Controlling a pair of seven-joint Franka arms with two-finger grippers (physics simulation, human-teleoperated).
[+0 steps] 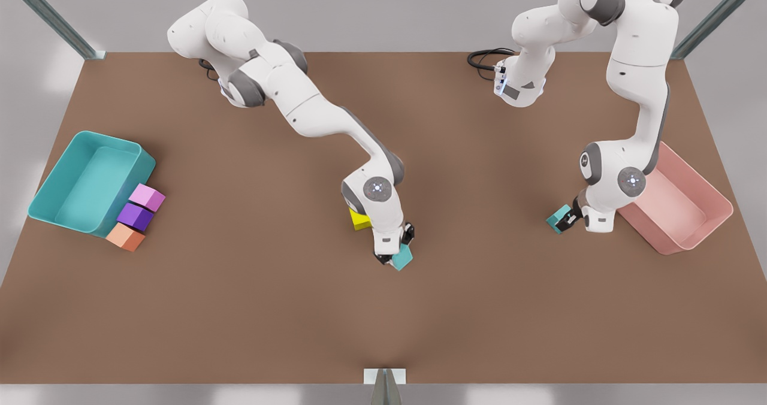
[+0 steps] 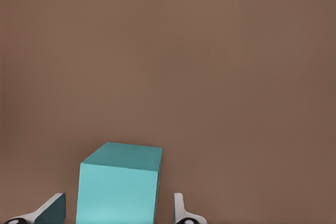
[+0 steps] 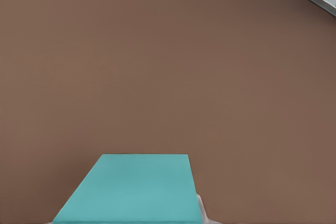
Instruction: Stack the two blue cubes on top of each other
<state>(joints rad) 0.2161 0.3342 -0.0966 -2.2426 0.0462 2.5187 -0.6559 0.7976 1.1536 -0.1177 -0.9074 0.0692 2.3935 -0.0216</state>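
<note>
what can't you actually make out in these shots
- yellow cube: front view, partly hidden behind the middle arm.
- pink bin: front view, one end covered by the other arm.
- left hand, open around one blue cube: left wrist view, fingers cut by the frame edge.
- other blue cube: right wrist view, cut off likewise.

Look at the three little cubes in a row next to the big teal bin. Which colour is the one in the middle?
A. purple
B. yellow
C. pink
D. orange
A. In the front view the purple cube sits between the pink cube and the orange cube, all lined up along the teal bin.
</note>
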